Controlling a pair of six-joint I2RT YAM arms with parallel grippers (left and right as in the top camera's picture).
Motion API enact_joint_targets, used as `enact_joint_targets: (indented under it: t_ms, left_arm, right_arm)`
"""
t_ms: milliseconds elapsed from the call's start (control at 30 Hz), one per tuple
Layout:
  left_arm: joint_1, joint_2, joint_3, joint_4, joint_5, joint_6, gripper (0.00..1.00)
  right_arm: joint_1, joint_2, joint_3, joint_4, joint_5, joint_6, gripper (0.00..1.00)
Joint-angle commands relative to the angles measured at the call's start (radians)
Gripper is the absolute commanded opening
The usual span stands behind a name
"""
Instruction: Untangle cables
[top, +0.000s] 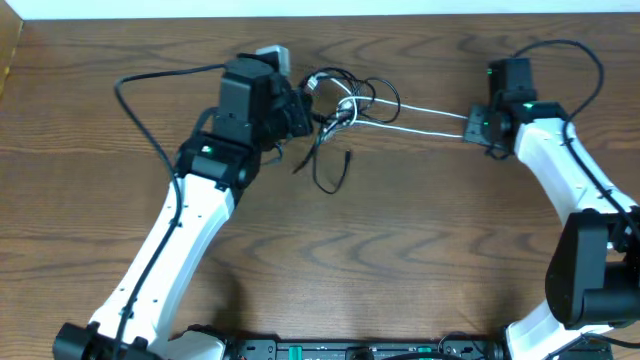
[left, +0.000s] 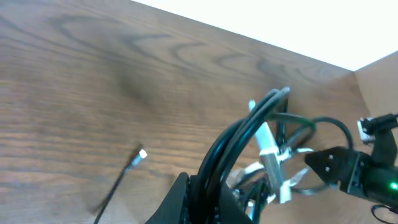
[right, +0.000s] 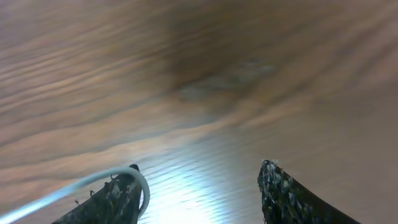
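Note:
The black cable (top: 322, 178) and the white cable (top: 430, 112) are knotted together at the back middle of the wooden table. My left gripper (top: 305, 115) is shut on several loops of the black cable (left: 249, 134), just left of the knot. One black plug end (left: 142, 154) lies loose on the wood. Two white strands run taut from the knot to my right gripper (top: 472, 126). In the right wrist view my right gripper (right: 202, 177) stands open, with the white cable (right: 142, 183) hooked round its left finger only.
A small grey-white block (top: 272, 54) is mounted on my left arm's wrist. The table's left edge (top: 8, 60) and a white wall at the back bound the space. My right arm (left: 364, 174) shows in the left wrist view.

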Motion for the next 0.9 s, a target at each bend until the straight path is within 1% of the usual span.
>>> enact_joint_targets:
  t_ms: [0,267,500,667,767,800,867]
  left_arm:
    - [0.026,-0.032,0.011,0.006,-0.076,0.010,0.07]
    - [0.079,-0.032,0.011,0.005,-0.075,0.010,0.08]
    - [0.099,-0.032,0.011,0.002,-0.076,0.010,0.08]
    - [0.099,-0.032,0.011,0.002,-0.084,0.067,0.08]
    - [0.099,-0.032,0.011,0.001,-0.114,0.067,0.08]
    - [0.099,-0.032,0.011,0.001,-0.113,0.067,0.08]
    - [0.099,-0.032,0.011,0.001,-0.113,0.067,0.08]
  right_arm:
    - [-0.054,0.016,-0.013,-0.018,0.137,0.011,0.55]
    - [-0.182,0.016,-0.013,-0.068,0.132,0.011,0.55]
    - [-0.281,0.016,-0.013,-0.081,0.064,0.011,0.55]
    - [-0.327,0.016,-0.013,-0.085,0.057,0.011,0.56]
    - [-0.360,0.016,-0.013,-0.092,0.004,0.011,0.56]
    - [-0.377,0.016,-0.013,-0.088,-0.079,-0.003,0.58]
    - [-0.381,0.016,-0.013,-0.087,-0.122,-0.039,0.58]
